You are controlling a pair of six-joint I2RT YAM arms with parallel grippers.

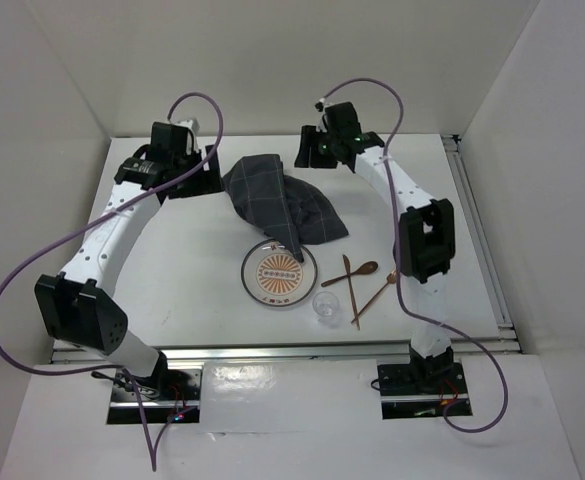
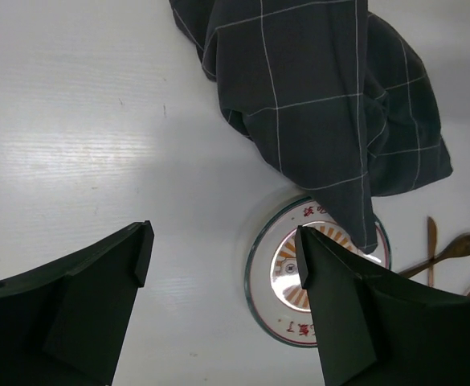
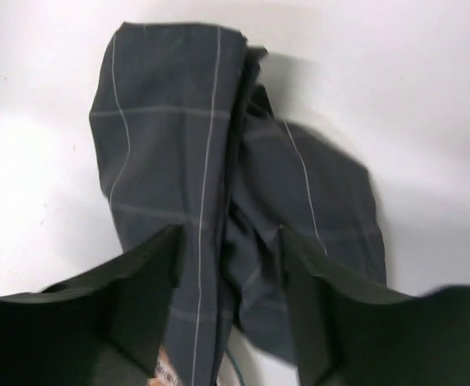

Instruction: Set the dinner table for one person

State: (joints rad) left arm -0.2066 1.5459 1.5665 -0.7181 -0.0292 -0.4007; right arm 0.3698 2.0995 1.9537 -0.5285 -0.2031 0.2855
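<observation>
The white dinner table [image 1: 172, 260] holds a crumpled dark grey checked cloth [image 1: 282, 200] at the middle back. One corner of the cloth lies over the far edge of a glass plate with an orange pattern [image 1: 275, 273]. My left gripper [image 1: 207, 172] is open and empty, just left of the cloth. In the left wrist view the gripper [image 2: 222, 257] hangs over bare table, with the plate [image 2: 279, 310] and cloth [image 2: 323, 96] to its right. My right gripper [image 1: 309, 152] is open at the cloth's far right edge. In the right wrist view it [image 3: 228, 265] hovers above the cloth [image 3: 178, 145].
A small clear glass cup [image 1: 325, 307] stands right of the plate near the front. Wooden utensils lie right of the plate: a spoon [image 1: 357, 271], a longer spoon [image 1: 374, 295] and a thin stick-like piece [image 1: 350, 288]. A metal rail [image 1: 477, 235] runs along the right edge.
</observation>
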